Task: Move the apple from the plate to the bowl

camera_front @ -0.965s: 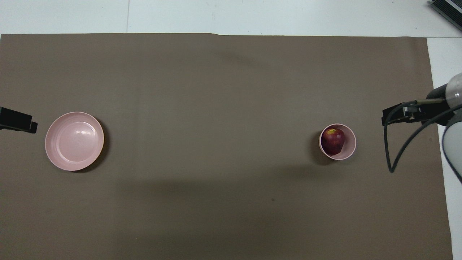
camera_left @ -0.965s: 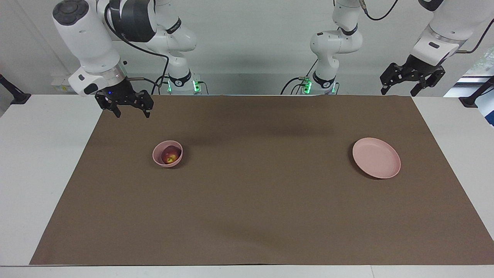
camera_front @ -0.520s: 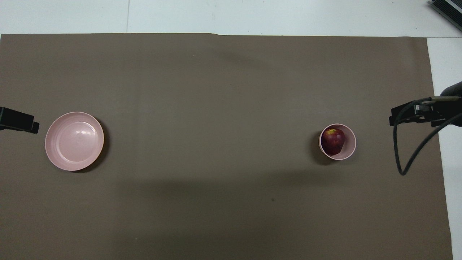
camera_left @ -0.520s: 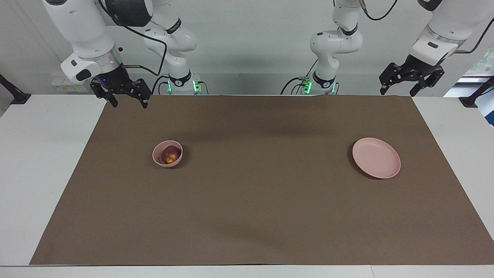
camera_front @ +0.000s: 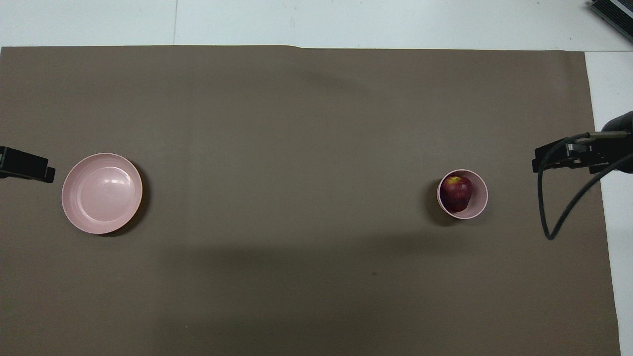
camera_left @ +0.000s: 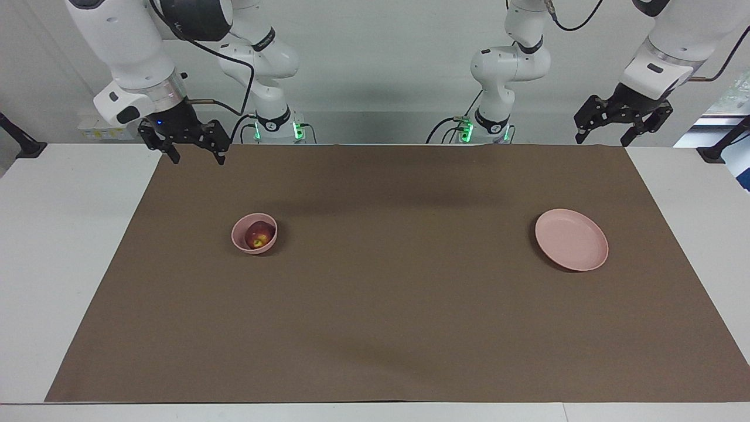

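Observation:
The dark red apple (camera_left: 258, 235) (camera_front: 456, 193) lies inside the small deep pink bowl (camera_left: 239, 241) (camera_front: 478, 206) toward the right arm's end of the table. The wide flat pink plate (camera_left: 571, 239) (camera_front: 102, 193) sits bare toward the left arm's end. My right gripper (camera_left: 197, 157) is open and empty, raised over the brown mat's right end near the bowl; in the overhead view only a dark part of it shows at the edge (camera_front: 568, 155). My left gripper (camera_left: 602, 139) is open and empty, raised over the mat's left end near the plate.
A brown mat (camera_left: 387, 293) (camera_front: 296, 123) covers most of the white table (camera_left: 53, 246). The right arm's black cable (camera_front: 549, 217) hangs over the mat beside the bowl.
My right gripper rose a little, then stayed. The left gripper barely shifted. Apple, bowl and plate have not moved.

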